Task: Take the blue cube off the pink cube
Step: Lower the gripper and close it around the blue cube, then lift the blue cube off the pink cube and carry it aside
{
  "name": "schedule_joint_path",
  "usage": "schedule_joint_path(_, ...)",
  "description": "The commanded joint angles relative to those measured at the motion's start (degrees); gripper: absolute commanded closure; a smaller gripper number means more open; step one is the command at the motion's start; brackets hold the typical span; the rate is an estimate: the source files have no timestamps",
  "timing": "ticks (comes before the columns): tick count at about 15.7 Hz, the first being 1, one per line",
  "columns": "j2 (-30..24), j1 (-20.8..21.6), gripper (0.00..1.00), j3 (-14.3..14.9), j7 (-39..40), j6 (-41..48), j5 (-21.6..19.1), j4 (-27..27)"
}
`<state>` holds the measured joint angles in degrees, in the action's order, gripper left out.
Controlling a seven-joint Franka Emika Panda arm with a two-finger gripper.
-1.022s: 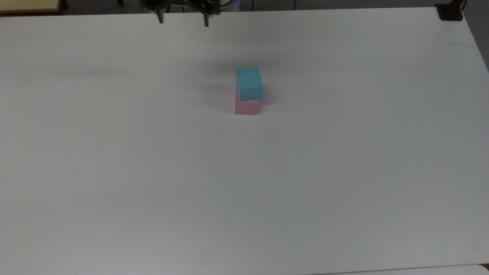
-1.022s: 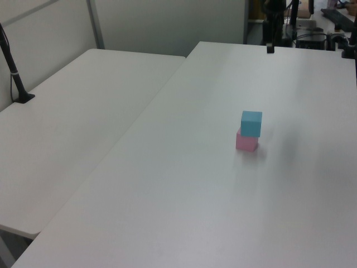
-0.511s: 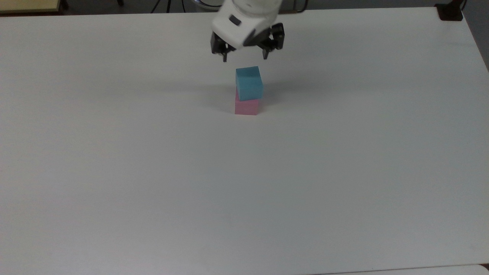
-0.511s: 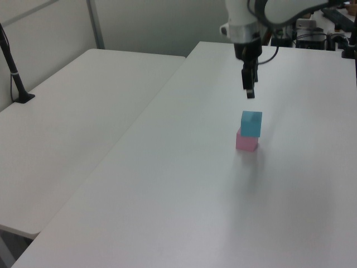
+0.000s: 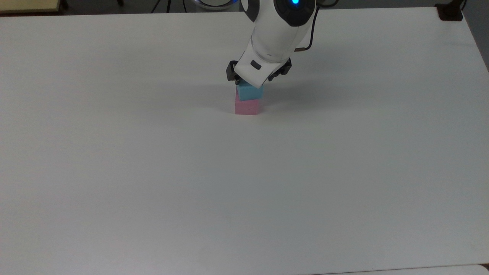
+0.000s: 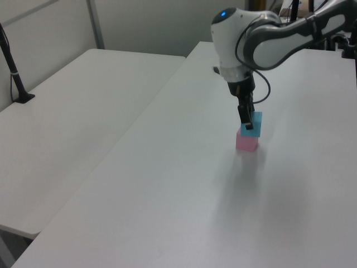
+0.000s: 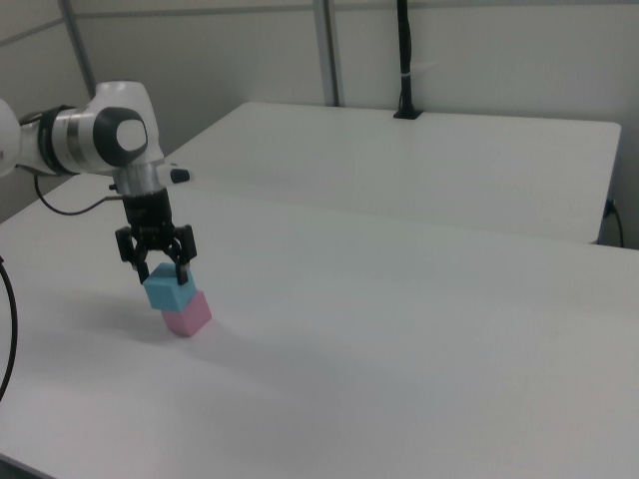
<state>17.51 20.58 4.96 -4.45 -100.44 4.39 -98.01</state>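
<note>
I see a wide white table [image 5: 153,172] taking up most of the top view, with a second white table [image 6: 72,111] butted against it on the left view's left. The white arm [image 5: 277,34] reaches in from the far edge in the top view, a blue light glowing on its upper joint, and I can read no brand or writing on it or anywhere else. Its gripper [image 7: 157,269] sits right over the stack, fingers spread wide and straddling the blue cube [image 7: 166,290], one black finger [image 6: 244,115] hanging down beside the cube's face in the left view; whether the pads touch it I cannot tell. The blue cube [image 5: 250,93] rests on the pink cube [image 5: 247,107], turned a little askew, a bit beyond the table's middle in the top view. The pink cube [image 6: 246,141] sits flat on the table.
</note>
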Motion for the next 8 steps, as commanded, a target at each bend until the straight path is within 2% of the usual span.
schedule_joint_path(1,-1.60,1.30,0.70,0.84,1.01,-1.60,1.14,-2.89)
schedule_joint_path(2,-2.04,1.21,0.83,1.02,1.72,-1.25,1.06,-2.63)
schedule_joint_path(3,-2.65,0.95,0.85,1.28,1.72,-0.55,0.79,-2.45)
schedule_joint_path(6,-3.71,0.07,0.84,4.88,4.26,0.68,-0.69,1.57)
schedule_joint_path(8,-0.92,-3.16,0.82,5.85,5.24,0.51,-2.54,6.57)
